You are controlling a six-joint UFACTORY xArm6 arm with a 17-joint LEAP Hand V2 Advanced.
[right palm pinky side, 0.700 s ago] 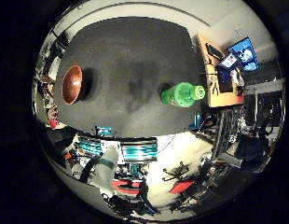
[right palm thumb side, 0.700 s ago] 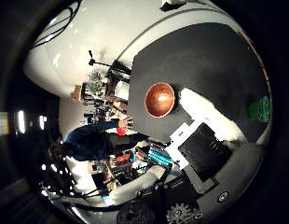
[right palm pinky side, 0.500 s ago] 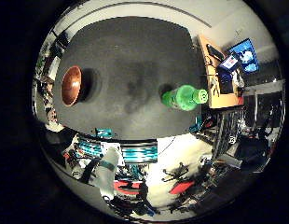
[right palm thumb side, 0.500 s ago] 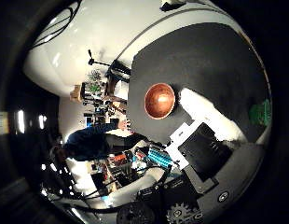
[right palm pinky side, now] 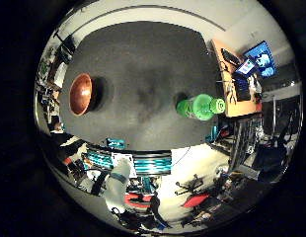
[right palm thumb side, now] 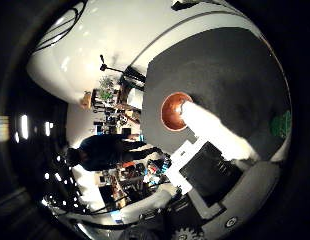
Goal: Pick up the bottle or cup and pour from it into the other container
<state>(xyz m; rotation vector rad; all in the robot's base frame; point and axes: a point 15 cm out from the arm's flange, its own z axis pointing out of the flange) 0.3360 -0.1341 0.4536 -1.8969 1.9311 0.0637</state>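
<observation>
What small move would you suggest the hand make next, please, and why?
Probably lower toward the green bottle. It stands on the dark table, well apart from the bowl, and both look small, so the hand seems high above them with nothing held.

The dark tabletop [right palm pinky side: 143, 59] carries only two obstacles: a green bottle [right palm pinky side: 200, 106] standing near one edge and a brown bowl [right palm pinky side: 80, 94] near the opposite edge. They stand well apart, and the wide stretch of tabletop between them lies bare, open for a hand to pass. The surface behind both, toward the pale wall, is bare as well. Just beyond the bottle's edge of the tabletop stands an orange desk [right palm pinky side: 231, 89] with screens, narrowing the approach from that side. One white finger of the hand [right palm thumb side: 215, 135] reaches across beside the bowl.
</observation>
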